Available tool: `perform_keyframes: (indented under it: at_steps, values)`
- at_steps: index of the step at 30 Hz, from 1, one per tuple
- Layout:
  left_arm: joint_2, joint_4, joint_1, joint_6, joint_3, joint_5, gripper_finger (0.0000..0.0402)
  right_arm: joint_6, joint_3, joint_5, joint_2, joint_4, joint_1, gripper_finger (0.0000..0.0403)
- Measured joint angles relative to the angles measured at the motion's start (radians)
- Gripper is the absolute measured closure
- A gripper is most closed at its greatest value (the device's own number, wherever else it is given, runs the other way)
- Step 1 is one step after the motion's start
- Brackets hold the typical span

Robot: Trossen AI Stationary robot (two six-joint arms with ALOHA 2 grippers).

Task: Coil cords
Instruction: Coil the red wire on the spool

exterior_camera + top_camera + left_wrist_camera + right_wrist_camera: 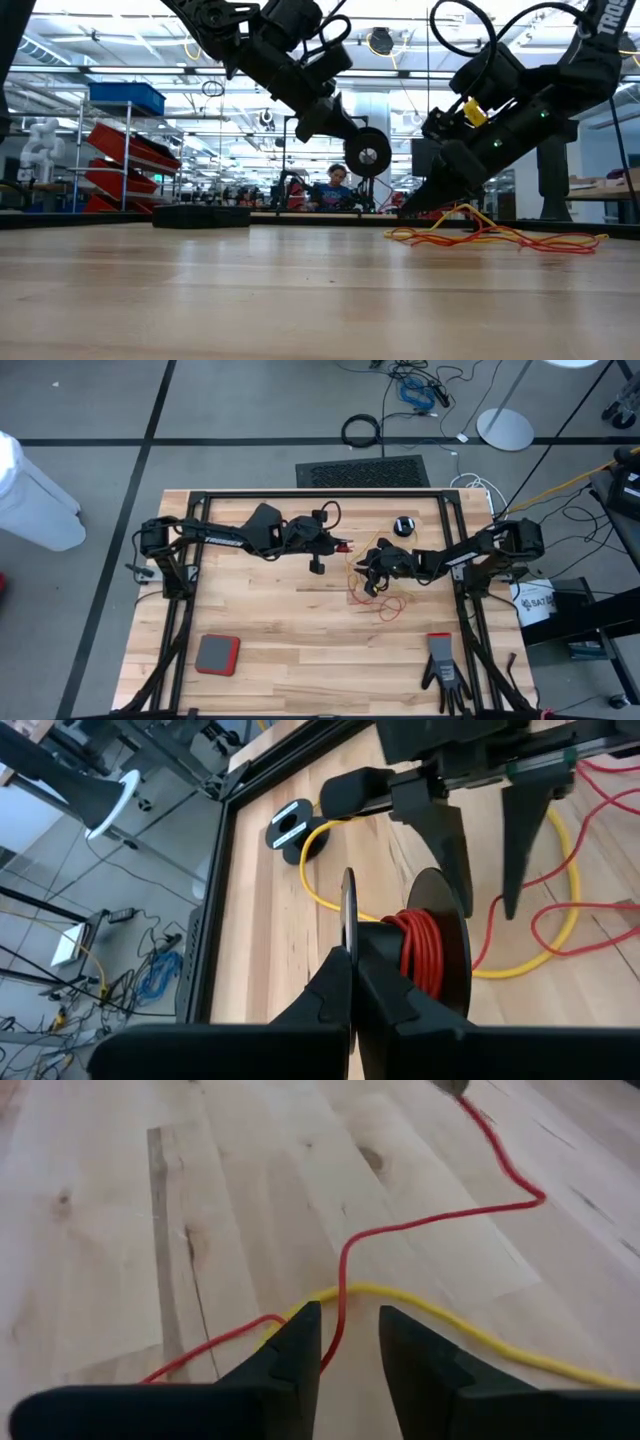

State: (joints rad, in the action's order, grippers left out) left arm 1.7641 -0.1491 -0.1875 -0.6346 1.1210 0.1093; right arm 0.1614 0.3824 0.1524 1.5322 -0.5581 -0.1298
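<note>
My left gripper (pixel 350 955) is shut on a small black reel (pixel 425 935) wound with the red cord, held above the table's middle (pixel 340 546). From the reel the red cord (pixel 345 1280) runs down to a loose heap of red and yellow cord (pixel 490 237) lying on the table. The yellow cord (pixel 310 870) leads to a second black reel (pixel 403 525) lying flat on the table farther back. My right gripper (pixel 345 1330) is low over the table by the heap, open. Its fingers stand on either side of the red cord, just short of where the red cord crosses the yellow one. My left gripper pinches the rim of one of the reel's flanges (pixel 348 905) between its two fingers, slanting down from the table's left. The reel (pixel 367 152) hangs clear of the table, its flanges upright. Whether my right gripper touches the red cord between its fingers, I cannot tell.
A red and grey pad (pixel 217 654) lies near the front left and a black glove (pixel 443 670) near the front right. Black frame rails (pixel 320 495) run along the table's sides. A person (pixel 335 185) sits in the room behind the table.
</note>
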Motion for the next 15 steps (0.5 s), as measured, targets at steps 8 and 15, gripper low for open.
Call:
perform_keyframes:
  at_steps: [8, 15]
  values:
    - [0.000, -0.002, 0.003, 0.000, 0.000, 0.000, 0.0401, -0.019, 0.000, -0.038, 0.000, 0.000, -0.026, 0.0396]
    - [0.000, 0.003, 0.009, 0.000, 0.000, 0.000, 0.0401, 0.002, 0.000, 0.010, 0.000, 0.016, -0.051, 0.0401]
